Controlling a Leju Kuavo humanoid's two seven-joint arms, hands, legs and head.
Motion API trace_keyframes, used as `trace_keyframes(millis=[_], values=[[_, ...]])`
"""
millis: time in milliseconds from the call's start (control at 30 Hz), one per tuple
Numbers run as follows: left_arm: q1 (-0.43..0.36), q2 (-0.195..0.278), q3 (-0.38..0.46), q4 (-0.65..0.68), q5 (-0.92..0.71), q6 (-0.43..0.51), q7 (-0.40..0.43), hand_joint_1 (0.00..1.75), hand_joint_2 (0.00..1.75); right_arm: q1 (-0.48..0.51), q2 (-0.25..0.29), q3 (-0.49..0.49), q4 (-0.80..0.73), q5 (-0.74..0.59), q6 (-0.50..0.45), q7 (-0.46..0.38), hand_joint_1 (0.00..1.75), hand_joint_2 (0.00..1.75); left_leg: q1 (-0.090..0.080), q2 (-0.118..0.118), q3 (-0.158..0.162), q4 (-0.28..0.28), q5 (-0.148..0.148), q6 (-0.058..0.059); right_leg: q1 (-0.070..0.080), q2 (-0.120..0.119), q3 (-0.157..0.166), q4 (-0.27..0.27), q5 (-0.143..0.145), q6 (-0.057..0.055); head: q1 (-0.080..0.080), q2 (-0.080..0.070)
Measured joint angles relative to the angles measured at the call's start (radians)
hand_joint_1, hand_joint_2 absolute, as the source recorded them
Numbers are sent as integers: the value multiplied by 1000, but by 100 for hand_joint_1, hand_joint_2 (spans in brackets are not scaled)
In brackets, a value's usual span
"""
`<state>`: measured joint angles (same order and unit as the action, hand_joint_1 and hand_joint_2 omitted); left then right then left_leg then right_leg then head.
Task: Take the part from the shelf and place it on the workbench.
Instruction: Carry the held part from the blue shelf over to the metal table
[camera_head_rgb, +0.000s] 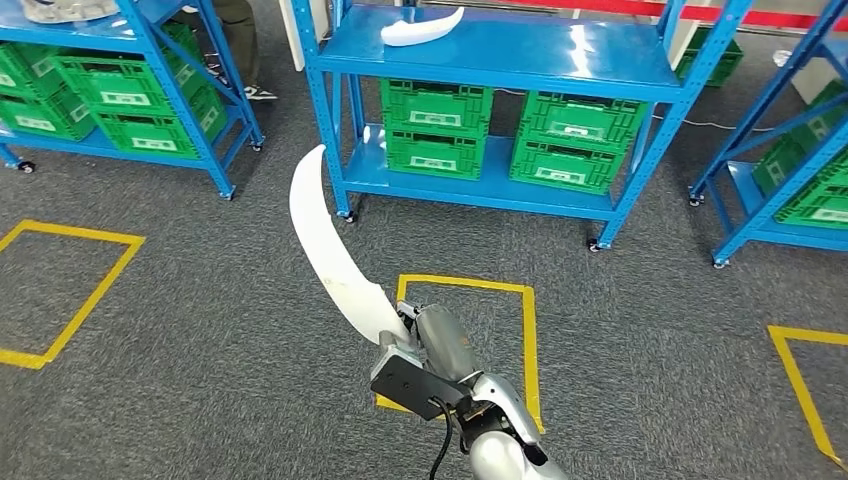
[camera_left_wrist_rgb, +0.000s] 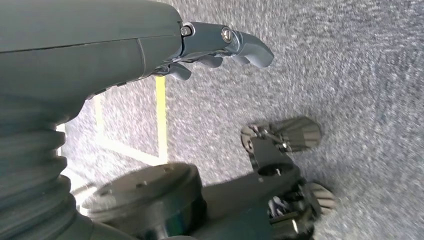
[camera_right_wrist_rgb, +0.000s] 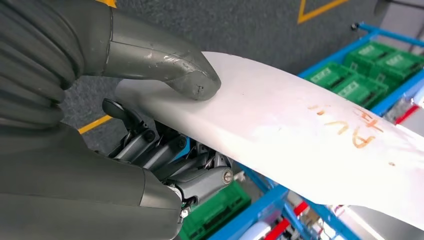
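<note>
The right robot hand (camera_head_rgb: 405, 345) grasps a long, curved white plastic part (camera_head_rgb: 330, 250) by one end, thumb (camera_right_wrist_rgb: 170, 67) pressed on its upper face and the darker fingers (camera_right_wrist_rgb: 165, 155) wrapped beneath; orange handwriting marks the part's surface. The part juts forward from the hand, up over the grey carpeted floor (camera_head_rgb: 200, 330), its far tip pointing toward the blue metal shelf (camera_head_rgb: 500, 50). It touches neither shelf nor floor. A second, similar white curved part (camera_head_rgb: 420, 28) lies on the top deck of that shelf, near its rear edge, with green plastic crates (camera_head_rgb: 435, 125) on the deck below. The left robot hand (camera_left_wrist_rgb: 220, 47) hangs over the carpet, released, fingers loosely apart and holding nothing. As I judge it, the pick-up from the shelf is done; what remains is carrying the part to the workbench and setting it down there. Yellow tape squares (camera_head_rgb: 470, 340) mark the floor in front of the shelf
</note>
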<state>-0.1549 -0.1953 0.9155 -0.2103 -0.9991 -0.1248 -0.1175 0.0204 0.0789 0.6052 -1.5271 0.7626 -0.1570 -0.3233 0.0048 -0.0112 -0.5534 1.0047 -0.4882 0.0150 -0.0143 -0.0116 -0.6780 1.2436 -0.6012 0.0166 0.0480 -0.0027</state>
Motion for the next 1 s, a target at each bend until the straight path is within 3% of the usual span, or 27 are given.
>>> trace_keyframes(millis=[33,67,100,133,200,267,333,367,433,467,533,567,600,633,733,767,833,867,933,1000], values=[[-3,-1,0,0,0,0,-1,0,175,0,0,0,0,1,0,1,162,175,0,-14,-4,3,1,0,0,6,-23,50,-16,0,0,0],[-4,-1,0,0,-1,0,-1,0,175,0,-1,0,0,2,0,1,162,175,0,-28,-8,7,2,0,0,9,-30,67,-13,0,0,0],[-6,-1,0,0,-2,0,-2,0,175,-1,-1,-1,0,2,-1,1,162,175,0,-42,-10,11,2,-1,0,11,-19,44,9,-1,0,0],[-8,-1,0,0,-4,0,-1,0,175,-2,-1,-1,0,3,-1,2,162,175,0,-57,-11,16,1,-3,-2,17,11,-14,44,-2,0,0],[-15,-1,-2,0,-10,0,1,0,175,-5,0,-3,-1,6,-3,5,162,175,1,-83,-17,26,-2,-11,-4,50,75,-143,90,-6,0,0],[-21,-1,-4,0,-16,0,5,0,175,-6,2,-5,-4,10,-4,8,162,175,2,-102,-26,29,0,-24,-3,70,97,-194,96,-12,-1,0],[-20,1,-6,0,-23,0,13,0,175,-4,6,-7,-9,14,-4,11,162,175,4,-115,-35,24,4,-39,-1,53,96,-200,102,-24,-1,0],[-19,3,-7,0,-26,0,18,0,175,-4,9,-9,-11,16,-4,12,162,175,4,-104,-38,26,2,-44,-2,44,98,-205,105,-31,-2,0],[-17,5,-9,1,-29,0,25,0,175,-1,16,-14,-16,19,-5,11,162,175,3,-54,-66,82,-35,-53,-5,20,102,-216,110,-44,-8,0],[-18,5,-10,1,-30,0,27,0,175,2,17,-17,-17,21,-5,10,162,175,2,-24,-93,139,-67,-57,-5,7,103,-217,110,-48,-11,0],[-16,5,-12,1,-30,0,27,0,175,10,18,-23,-17,23,-5,9,162,175,6,-1,-150,259,-121,-65,-3,-22,102,-216,108,-51,-12,0],[-14,6,-12,1,-29,0,26,0,175,13,18,-26,-17,24,-4,8,162,175,7,3,-161,286,-124,-68,-3,-36,101,-215,107,-51,-12,0],[-11,6,-12,1,-29,0,25,0,175,14,18,-28,-17,24,-5,7,162,175,9,6,-153,275,-108,-69,-3,-49,101,-214,106,-50,-12,0],[-10,7,-12,1,-30,0,24,0,175,14,18,-29,-17,25,-5,6,162,175,10,13,-126,226,-78,-69,-4,-61,102,-213,105,-48,-12,0],[-11,9,-13,1,-33,0,20,0,175,15,19,-32,-17,25,-5,4,162,175,7,74,-30,45,-10,-57,2,-93,107,-208,98,-34,-11,0],[-11,9,-14,0,-34,0,19,0,175,15,19,-33,-17,25,-6,3,162,175,4,85,-20,23,-5,-50,4,-101,109,-209,97,-28,-10,0],[-8,11,-14,0,-36,0,19,0,175,15,19,-34,-17,24,-9,3,162,175,1,65,-25,22,-1,-36,5,-117,114,-213,98,-15,-9,0],[-5,11,-14,0,-37,0,18,0,175,15,19,-35,-17,22,-11,3,162,175,2,54,-26,18,2,-30,2,-109,115,-210,94,-8,-8,0],[-3,12,-14,0,-39,0,16,0,175,15,19,-36,-17,17,-15,1,162,175,7,29,-24,12,9,-17,-2,-57,97,-161,57,1,-6,0],[-2,13,-15,0,-41,0,18,0,175,18,19,-38,-17,11,-17,0,162,175,6,3,-28,11,12,-9,-2,-5,40,-38,-8,3,-3,0]])
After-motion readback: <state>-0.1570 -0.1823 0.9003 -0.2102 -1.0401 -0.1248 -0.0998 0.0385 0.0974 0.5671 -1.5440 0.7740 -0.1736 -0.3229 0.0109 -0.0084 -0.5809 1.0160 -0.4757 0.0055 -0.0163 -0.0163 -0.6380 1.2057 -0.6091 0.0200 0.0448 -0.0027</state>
